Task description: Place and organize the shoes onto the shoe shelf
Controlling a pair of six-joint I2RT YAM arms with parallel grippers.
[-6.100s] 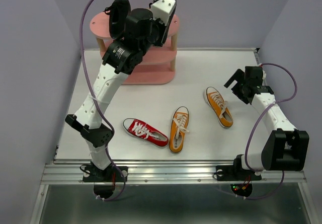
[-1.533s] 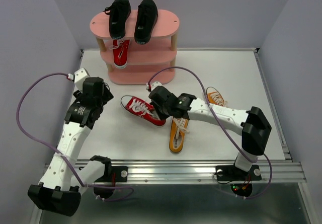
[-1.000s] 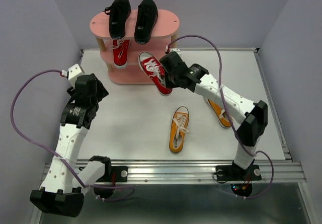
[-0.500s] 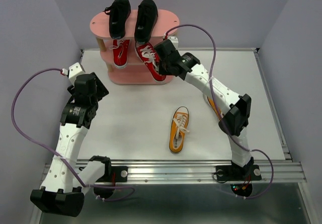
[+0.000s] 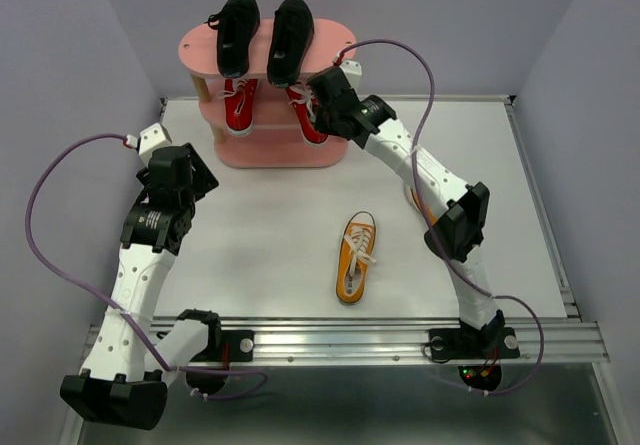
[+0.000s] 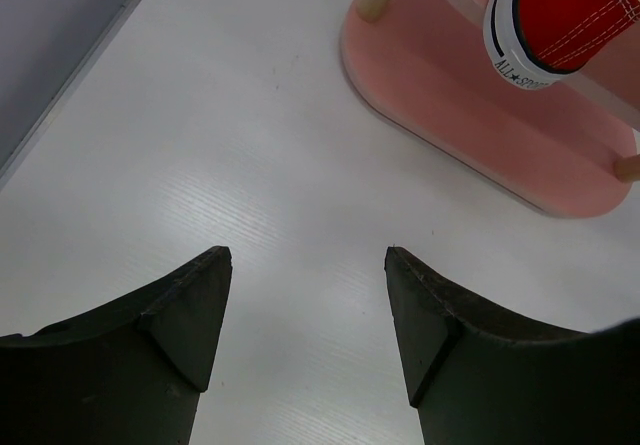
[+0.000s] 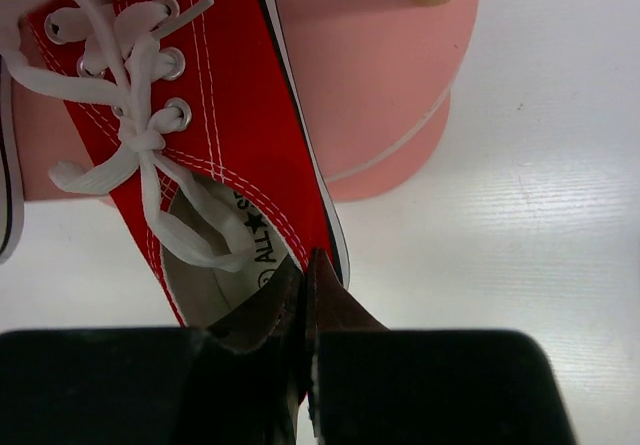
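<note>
**Red pair at the middle tier, right arm gripping one shoe**

Top view: the shoe shelf (image 5: 336, 37) stands at the far side of the desk (image 5: 250, 225), left of centre. Two black shoes (image 5: 237, 33) sit side by side on its top board, toes away from me.

On the middle tier, the left red shoe (image 5: 238, 105) lies under the top board with its heel sticking out over the front edge. The left wrist view shows that heel overhanging above the bottom board.

The right arm reaches across the desk to the front of the shelf. The right fingers (image 7: 340, 310) are closed on the right red shoe (image 7: 235, 135), pinching its side wall near the heel, one finger inside the opening and the other outside. This shoe points toe-first into the middle tier, just beside its mate. The laced front is over the pink board and the heel end hangs off the front edge. I cannot tell whether the sole is resting on the board.

One orange shoe (image 5: 354, 257) lies on the desk, well apart from the shelf, toe toward the far side.

The left arm is on the left side of the desk. The left fingers (image 6: 185, 310) are spread apart with nothing between them, above bare desk near the shelf's bottom board.
</note>
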